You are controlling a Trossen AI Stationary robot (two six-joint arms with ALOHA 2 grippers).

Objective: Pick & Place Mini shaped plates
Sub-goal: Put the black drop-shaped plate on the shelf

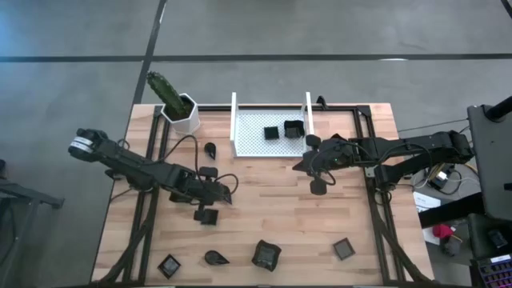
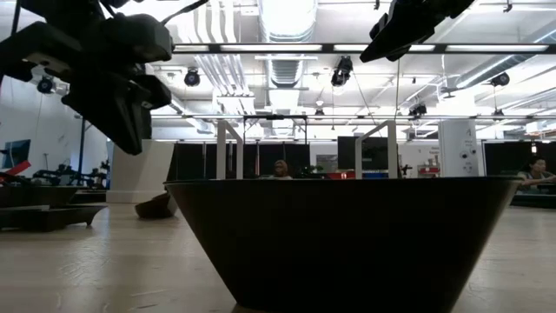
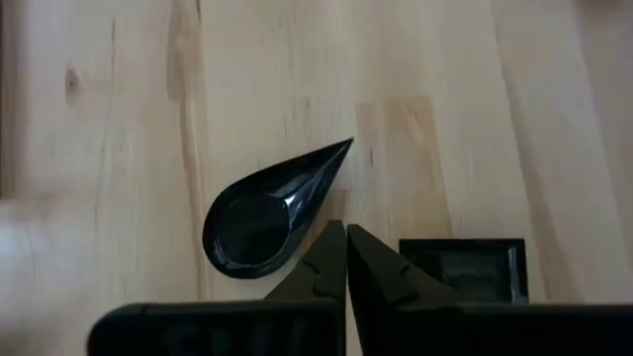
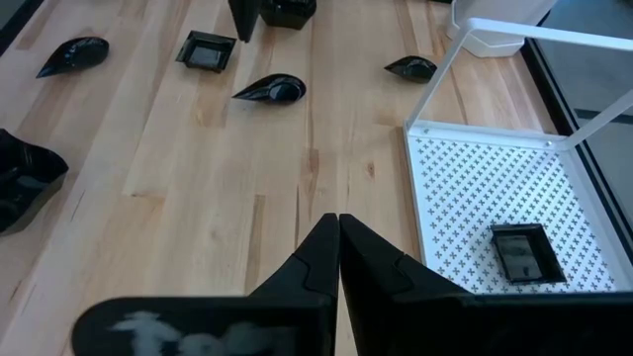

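White perforated tray (image 1: pixel 256 142) is seen holding two square mini plates (image 1: pixel 271 133); others are scattered beyond it. Left gripper (image 3: pixel 345 237) and right gripper (image 4: pixel 338 225) are pressed together, empty.

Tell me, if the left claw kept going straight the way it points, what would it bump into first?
Probably the teardrop plate, just ahead of the shut left claw on the table. A square plate lies beside the fingers, off that line. Depth is uncertain.
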